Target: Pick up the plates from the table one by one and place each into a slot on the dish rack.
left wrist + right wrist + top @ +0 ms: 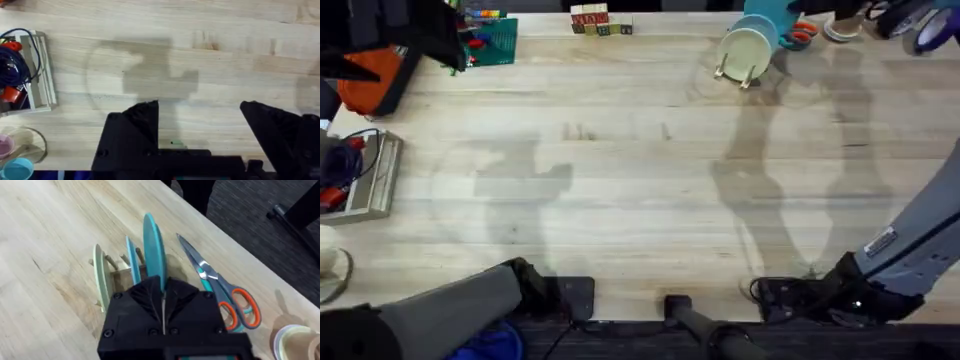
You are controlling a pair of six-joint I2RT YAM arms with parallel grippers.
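Observation:
The dish rack (734,74) stands at the far right of the table (640,180), a pale cream-green plate (745,52) on edge in it. In the right wrist view its wooden pegs (120,263) hold the cream-green plate (102,280) and a pale blue plate (132,260) upright. My right gripper (163,291) is shut on the rim of a turquoise plate (152,245) standing on edge over the rack, behind the pale blue one. The turquoise plate (767,18) pokes up at the far edge. My left gripper (200,125) is open high above the far left corner of the table.
Scissors (225,297) with orange and teal handles lie just beside the rack, and tape rolls (920,25) sit at the far right corner. A green baseplate (490,40) and small blocks (600,20) are along the far edge. A tray of cables (365,175) sits at the left.

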